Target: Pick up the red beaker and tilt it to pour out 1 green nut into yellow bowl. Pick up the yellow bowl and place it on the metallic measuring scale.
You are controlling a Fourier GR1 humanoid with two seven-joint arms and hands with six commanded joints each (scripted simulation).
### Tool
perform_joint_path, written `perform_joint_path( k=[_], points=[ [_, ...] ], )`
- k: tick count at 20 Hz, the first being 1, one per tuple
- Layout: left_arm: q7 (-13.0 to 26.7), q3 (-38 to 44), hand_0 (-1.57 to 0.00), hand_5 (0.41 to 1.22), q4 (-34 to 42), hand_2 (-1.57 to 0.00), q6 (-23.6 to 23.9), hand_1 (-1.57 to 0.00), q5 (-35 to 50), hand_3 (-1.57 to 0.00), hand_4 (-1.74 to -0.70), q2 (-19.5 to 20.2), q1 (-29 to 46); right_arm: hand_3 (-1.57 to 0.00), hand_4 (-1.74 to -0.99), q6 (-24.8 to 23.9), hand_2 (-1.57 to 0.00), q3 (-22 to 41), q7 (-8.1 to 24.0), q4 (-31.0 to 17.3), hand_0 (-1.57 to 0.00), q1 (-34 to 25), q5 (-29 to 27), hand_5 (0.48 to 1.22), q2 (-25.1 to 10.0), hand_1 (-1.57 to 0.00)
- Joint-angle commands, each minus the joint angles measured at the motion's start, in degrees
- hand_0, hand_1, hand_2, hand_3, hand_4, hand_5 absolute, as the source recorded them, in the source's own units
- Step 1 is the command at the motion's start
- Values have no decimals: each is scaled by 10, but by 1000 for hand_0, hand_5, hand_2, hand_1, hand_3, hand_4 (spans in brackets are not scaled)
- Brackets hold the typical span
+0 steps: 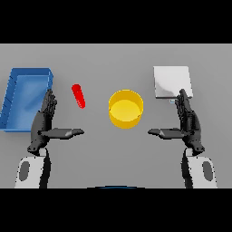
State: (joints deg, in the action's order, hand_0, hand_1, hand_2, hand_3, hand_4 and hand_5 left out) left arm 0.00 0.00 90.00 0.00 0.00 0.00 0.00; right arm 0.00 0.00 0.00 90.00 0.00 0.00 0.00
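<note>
Red beaker [79, 96] is standing left of the yellow bowl [126, 108], untouched; scale [171, 82] is sitting to the bowl's upper right. Left hand [44, 121] and right hand [189, 121] are hovering open-fingered, holding nothing. Picking-up not yet begun; next, the left hand likely needs to close round the beaker.

Even, diffuse light falls from above over the grey counter [118, 154], bright enough that no corner sinks into dark, and nothing throws a hard-edged shadow. The yellow bowl [126, 108] glows paler on its inner floor than on its outer wall, while the metallic measuring scale [172, 81] carries a faint darker patch near its lower corner. Outlines look soft throughout, with no glare.
</note>
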Motion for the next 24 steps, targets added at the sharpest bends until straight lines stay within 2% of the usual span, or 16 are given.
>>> perform_joint_path(
  k=[1, 6, 7, 8, 9, 10, 12, 15, 17, 18, 21, 24],
  points=[
    [-1, 0, 1, 599, 1, 1, 0, 1, 0, 1, -1151, 0, 1, 1, -1167, 0, 1, 0, -1, 1, 1, 2, 0, 599, 0, 1],
    [-7, -6, 1, 599, 15, 1, -2, 1, -1, 1, -1151, -1, 17, 1, -1167, 4, 1, 1, -4, 11, 1, 16, -3, 599, -2, 1],
    [-14, -23, 1, 599, 40, 1, -8, 1, -23, 1, -1151, 16, 37, 1, -1167, -15, 1, 25, -47, 31, 1, 37, 64, 599, -27, 1],
    [-10, -35, 1, 599, 56, 1, -11, 1, -37, 1, -1156, 23, 50, 1, -1163, -27, 1, 42, -61, 47, 1, 55, 106, 595, -38, 1],
    [-9, -42, 1, 599, 74, 1, -13, 1, -45, 1, -1158, 30, 65, 1, -1162, -36, 1, 55, -66, 56, 1, 65, 133, 594, -40, 1],
    [9, -49, 1, 599, 82, 1, -12, 1, -53, 1, -1161, 30, 65, 1, -1160, -43, 1, 63, -56, 66, 1, 65, 151, 591, -39, 1],
    [26, -55, 1, 600, 97, 1, -13, 1, -60, 1, -1163, 37, 68, 1, -1162, -47, 1, 74, -57, 78, 1, 85, 168, 591, -37, 1],
    [27, -63, 1, 602, 87, 1, -14, 1, -74, 1, -1161, 39, 67, 1, -1192, -46, 1, 72, -46, 90, 1, 84, 159, 600, -34, 1],
    [24, -60, 1, 604, 67, 1, -13, 1, -79, 1, -1163, 41, 50, 1, -1212, -34, 1, 71, -51, 94, 1, 93, 144, 607, -34, 1],
    [25, -62, 1, 605, 49, 1, -13, 1, -84, 1, -1170, 38, 40, 1, -1224, -29, 1, 69, -59, 91, 1, 95, 138, 611, -36, 1],
    [5, -63, 1, 622, -13, 1, -2, 1, -102, 1, -1219, 26, -5, 1, -1246, -31, 1, 70, -50, 92, 1, 90, 147, 627, -41, 1],
    [0, -55, 1, 636, -66, 1, 12, 1, -114, 1, -1233, 23, -52, 1, -1267, -28, 1, 72, -58, 89, 1, 81, 140, 632, -34, 1]
  ],
)
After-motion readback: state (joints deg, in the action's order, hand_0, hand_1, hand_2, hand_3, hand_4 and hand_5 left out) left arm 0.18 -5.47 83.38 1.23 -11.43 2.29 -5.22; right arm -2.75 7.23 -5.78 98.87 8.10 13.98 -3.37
